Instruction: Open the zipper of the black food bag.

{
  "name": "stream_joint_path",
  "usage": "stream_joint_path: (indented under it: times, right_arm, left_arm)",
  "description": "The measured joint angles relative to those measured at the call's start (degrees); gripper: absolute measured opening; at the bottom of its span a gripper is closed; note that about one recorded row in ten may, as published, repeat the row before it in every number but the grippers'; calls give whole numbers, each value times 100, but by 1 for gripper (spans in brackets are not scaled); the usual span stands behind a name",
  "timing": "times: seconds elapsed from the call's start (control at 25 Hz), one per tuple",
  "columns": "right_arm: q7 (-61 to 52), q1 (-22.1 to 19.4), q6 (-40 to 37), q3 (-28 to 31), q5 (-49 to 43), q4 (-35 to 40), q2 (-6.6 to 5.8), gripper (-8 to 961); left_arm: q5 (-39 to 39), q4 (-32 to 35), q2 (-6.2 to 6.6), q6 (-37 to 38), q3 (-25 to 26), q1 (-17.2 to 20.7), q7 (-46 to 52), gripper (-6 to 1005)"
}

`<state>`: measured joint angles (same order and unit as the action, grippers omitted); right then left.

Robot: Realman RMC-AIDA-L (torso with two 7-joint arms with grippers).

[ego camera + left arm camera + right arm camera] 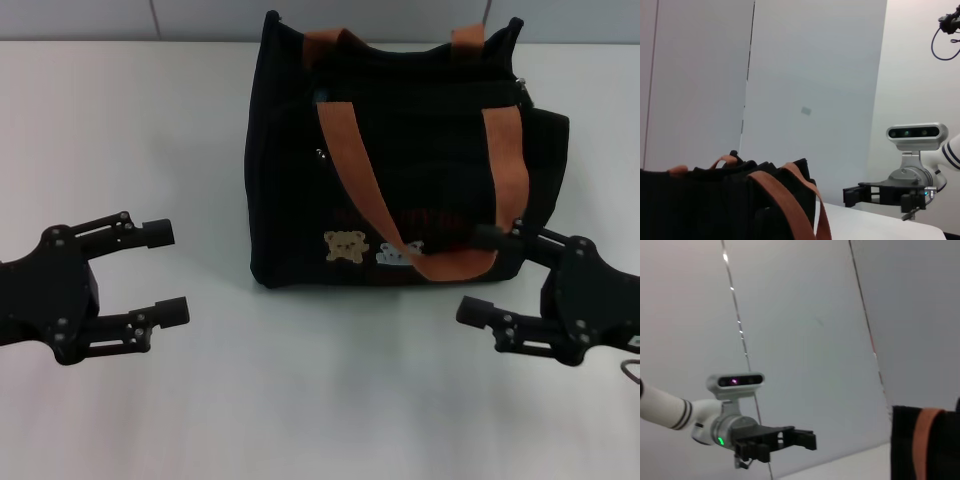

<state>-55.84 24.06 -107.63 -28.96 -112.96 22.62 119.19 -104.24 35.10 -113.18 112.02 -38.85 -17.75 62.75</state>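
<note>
White tabletop, pale wall behind. Black food bag upright at upper centre of frame, zipper running left-to-right along its top edge — shut, apparently. Left gripper at lower left, fingers wide, well apart from bag. Right gripper at lower right, wide too — nearer, upper finger just beside bag's front corner.

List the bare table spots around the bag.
Free: the table in front of the bag, between the open left end effector and open right end effector; also left of the bag. Crowded: the bag's right front corner, by the right end effector.
</note>
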Motion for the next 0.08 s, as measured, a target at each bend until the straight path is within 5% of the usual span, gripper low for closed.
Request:
stream_joint_path:
  times: [0.08]
  right_arm:
    - [0,7,45,0,4,-19,6,842]
  left_arm:
    - [-1,-2,-7,-20,0,6,0,809]
